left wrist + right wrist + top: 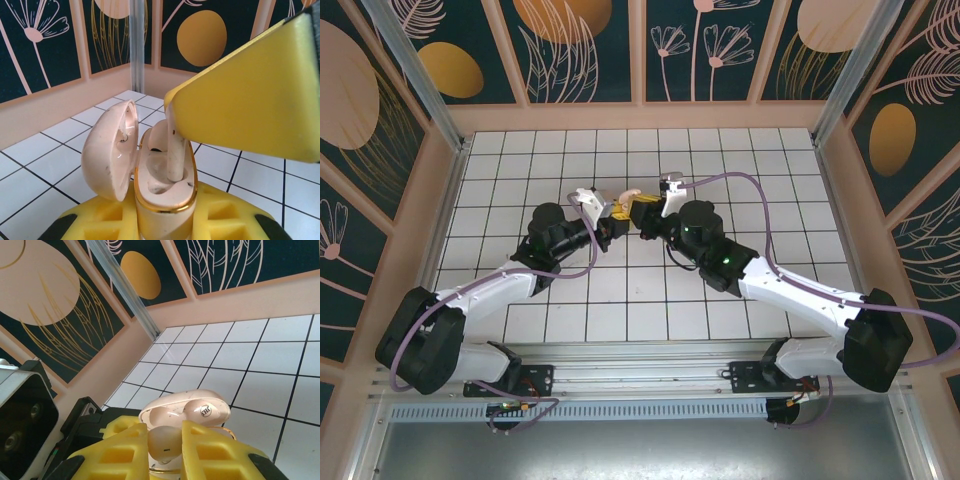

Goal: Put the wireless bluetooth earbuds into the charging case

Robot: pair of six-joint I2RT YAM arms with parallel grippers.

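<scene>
The charging case [165, 192], where does it sit?

Upright and hinged open in the left pincer [162, 225]. The yellow pads are clenched on its gold-rimmed base, over the middle of the white tiled counter [720, 160]. Whether it touches the tiles I cannot tell.

What crowds it?

The right pincer [165, 452], nose to nose with the left one. It is clenched on one earbud [164, 442], and one of its yellow fingers [250, 100] hangs right over the open base. Around them stand dark wall panels [580, 50] with gold discs and pale leaves, plus a clear corner post [123, 287]. Purple cables [750, 177] run along the arms.

What does the left wrist camera give that the others do not?

The inside of the base. The lid [107, 150] is swung to the left, and the earbud's stem reaches down into the moulded cream well. From above, the case is a pinkish speck between the two pincers. The right wrist camera sees the lid's inner face just behind the earbud.

Any writing?

A small dark mark [206, 411] on that inner face, too small to read.
</scene>
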